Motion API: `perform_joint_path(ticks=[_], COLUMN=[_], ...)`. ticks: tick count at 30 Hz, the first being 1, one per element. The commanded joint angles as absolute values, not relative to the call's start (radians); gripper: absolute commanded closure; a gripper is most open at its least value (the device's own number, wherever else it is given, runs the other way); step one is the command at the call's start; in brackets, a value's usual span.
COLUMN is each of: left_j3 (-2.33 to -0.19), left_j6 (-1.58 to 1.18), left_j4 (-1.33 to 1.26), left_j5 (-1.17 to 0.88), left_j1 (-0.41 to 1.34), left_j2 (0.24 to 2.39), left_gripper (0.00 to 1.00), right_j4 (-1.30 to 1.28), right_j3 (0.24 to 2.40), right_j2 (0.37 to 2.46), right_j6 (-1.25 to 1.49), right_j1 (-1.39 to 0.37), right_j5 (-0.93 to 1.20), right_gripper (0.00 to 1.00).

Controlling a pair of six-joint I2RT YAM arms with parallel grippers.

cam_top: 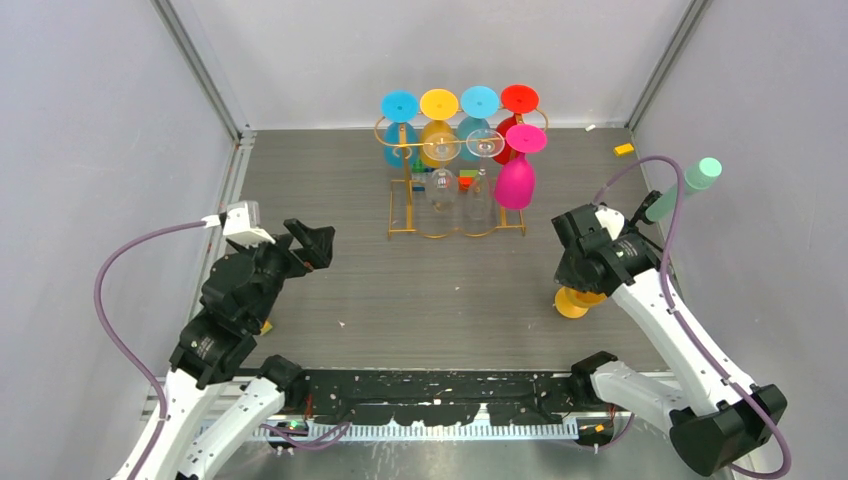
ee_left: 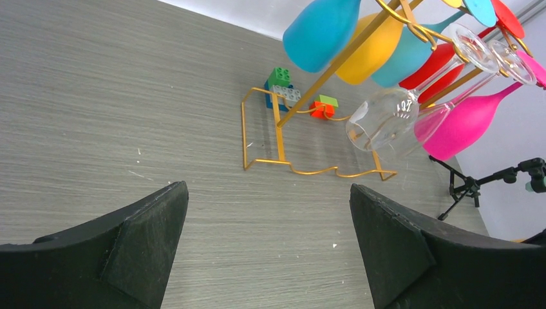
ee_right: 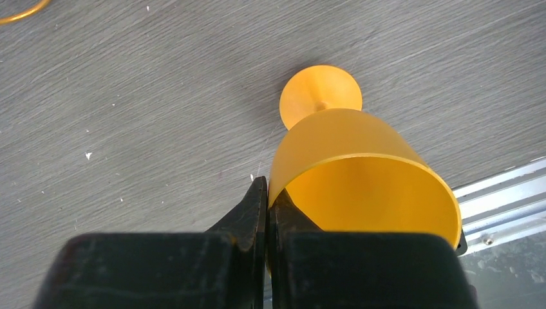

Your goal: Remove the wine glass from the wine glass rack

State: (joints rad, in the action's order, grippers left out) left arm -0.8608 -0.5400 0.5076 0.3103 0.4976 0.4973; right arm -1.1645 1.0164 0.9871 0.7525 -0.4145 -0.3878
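Nearest me on the right, my right gripper (ee_right: pixel 267 193) has its jaws pressed together on the rim of the orange wine glass (ee_right: pixel 348 148), one finger inside the bowl and one outside. The glass is off the rack, its round foot down on the grey table (cam_top: pixel 330 300) at the near right, well apart from the stand. On the left, my left gripper (ee_left: pixel 268 193) hangs above the bare tabletop with its jaws spread wide and nothing between them. Farther back at the centre stands the gold wine glass rack (cam_top: pixel 392 205), where blue, yellow, light blue, red, pink and two clear glasses hang bowl-down from the top frame. A few small toy blocks (ee_left: pixel 283 87) lie on the table by its base.
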Motion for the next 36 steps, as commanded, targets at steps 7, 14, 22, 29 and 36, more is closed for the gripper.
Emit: perform_joint_path(ticks=[7,14,22,29,36], left_j3=[-0.859,-0.852,-0.92,-0.979,-1.067], left_j6=[-0.556,-0.564,-0.554,-0.497,-0.44], left_j4=[0.448,0.439,0.497,0.547,0.668], left_j5=[0.28,0.275,0.307,0.346,0.247], left_j1=[0.5,0.5,0.5,0.5,0.5], left_j2=[0.529,0.53,0.532,0.54,0.635], left_gripper=[0.0,0.0,0.0,0.0,0.0], right_j4=[-1.059,-1.043,-1.055,-1.105,-1.1], right_j3=[0.983,0.99,1.01,1.11,1.21], right_j2=[1.021,1.038,1.054,1.042,0.955], right_j6=[0.69,0.679,0.686,0.664,0.649], right_j1=[-0.355,-0.342,-0.332,-0.333,-0.333], right_j5=[-0.32,-0.319,-0.348,-0.366,-0.296], right_gripper=[1.0,0.94,0.61,0.54,0.53])
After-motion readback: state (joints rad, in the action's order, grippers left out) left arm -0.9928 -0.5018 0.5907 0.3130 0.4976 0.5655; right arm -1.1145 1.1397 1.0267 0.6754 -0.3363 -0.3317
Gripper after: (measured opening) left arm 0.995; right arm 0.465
